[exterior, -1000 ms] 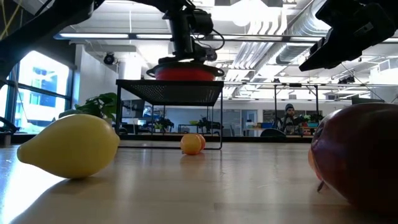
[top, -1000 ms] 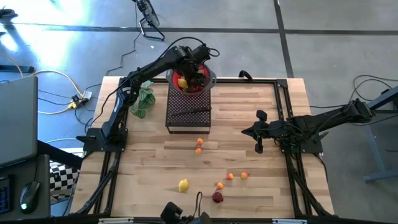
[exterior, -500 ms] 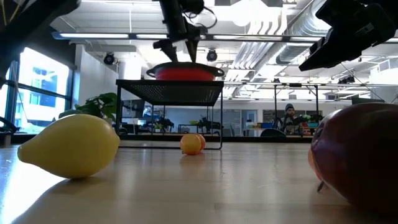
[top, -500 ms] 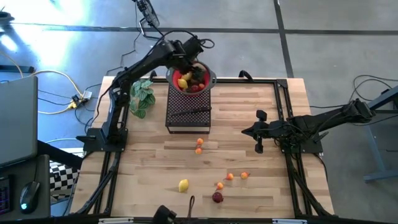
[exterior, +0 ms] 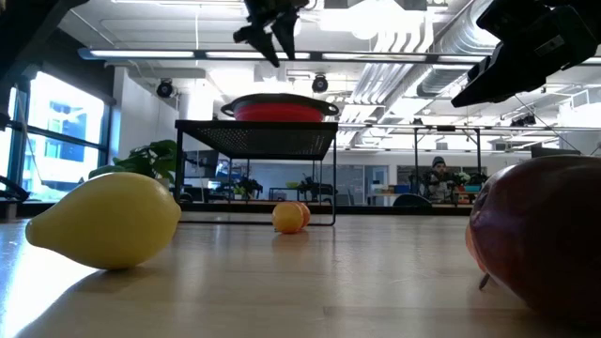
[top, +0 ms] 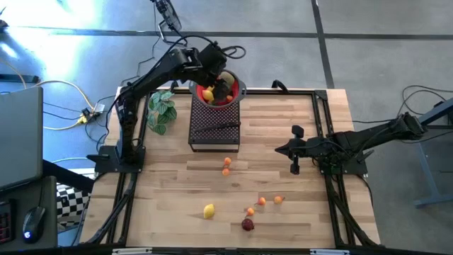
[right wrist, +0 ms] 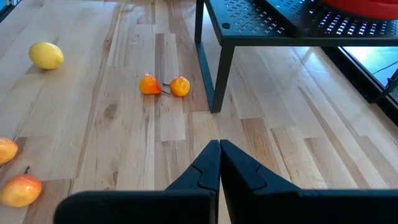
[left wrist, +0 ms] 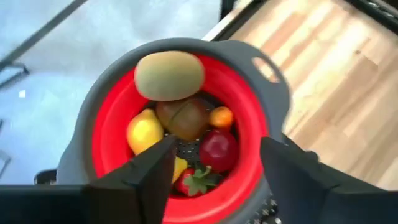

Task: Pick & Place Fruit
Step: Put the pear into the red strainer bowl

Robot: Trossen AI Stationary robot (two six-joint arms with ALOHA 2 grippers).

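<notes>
A red bowl with a grey rim (top: 218,92) (left wrist: 112,124) stands on a black mesh stand (top: 214,134). In it lie an olive-green fruit (left wrist: 169,74), a brown kiwi (left wrist: 183,117), a lemon (left wrist: 144,132), a small orange fruit (left wrist: 221,116) and a dark red one (left wrist: 217,149). My left gripper (top: 211,62) (exterior: 274,26) (left wrist: 217,144) hangs open above the bowl, with nothing between its fingers. On the table lie a lemon (top: 209,210), several small orange fruits (top: 226,166) (top: 261,201) and a dark red fruit (top: 248,224). My right gripper (top: 295,159) (right wrist: 219,148) waits shut at the right.
A green leafy plant (top: 161,110) stands left of the stand. A black-handled knife (top: 216,127) lies on the mesh top. Black frame rails (top: 322,120) run along the table's sides. Bare wood lies between the stand and the scattered fruit.
My left gripper has risen out of the red bowl and is still above it, turning a little as it went. The fruit on the table has stayed where it was.
</notes>
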